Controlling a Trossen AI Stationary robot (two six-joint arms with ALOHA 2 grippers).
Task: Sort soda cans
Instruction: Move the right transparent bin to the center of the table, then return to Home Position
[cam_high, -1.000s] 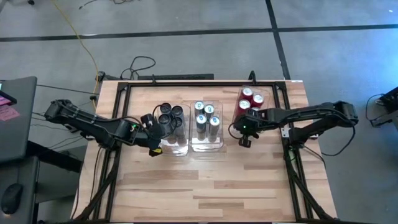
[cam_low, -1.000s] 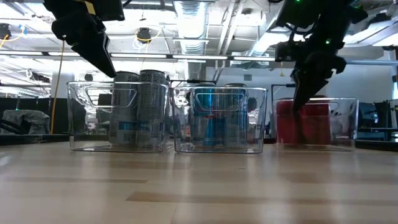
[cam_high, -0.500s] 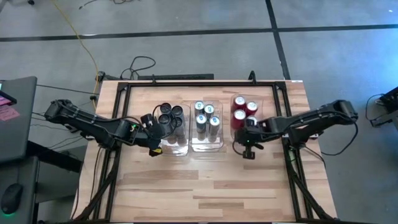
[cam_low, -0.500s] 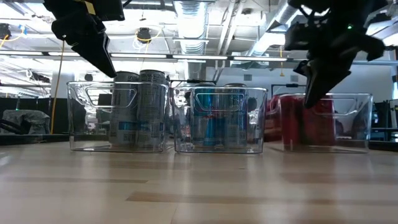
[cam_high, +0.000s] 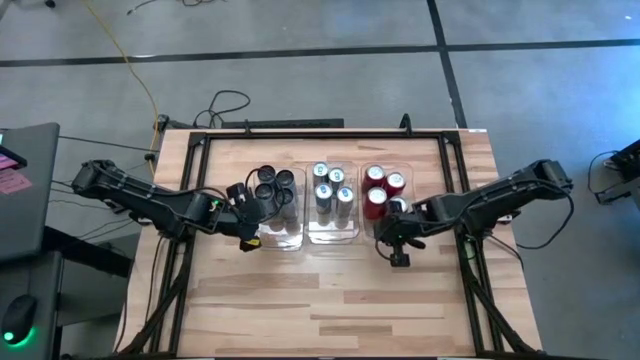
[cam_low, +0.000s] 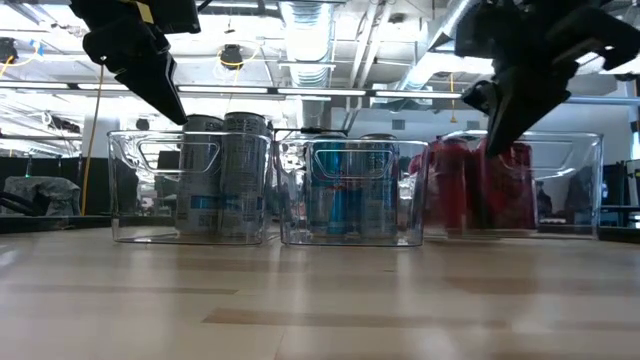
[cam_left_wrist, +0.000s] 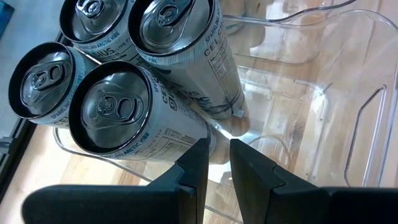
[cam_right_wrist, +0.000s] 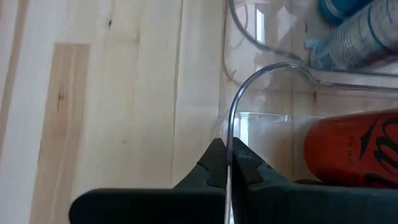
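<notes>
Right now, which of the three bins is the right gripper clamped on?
The right gripper is shut on the wall of the bin with red cans, the rightmost of three. The other two hold dark-topped cans and blue cans.

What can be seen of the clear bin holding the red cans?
The bin is a clear plastic rectangular tub with rounded corners and a thin rim. It stands upright on the wooden table, rightmost of three bins, close beside the middle bin of blue cans. Four red cans with silver tops stand inside, towards its far end. The right gripper is shut on its wall, the rim pinched between the fingers.
</notes>
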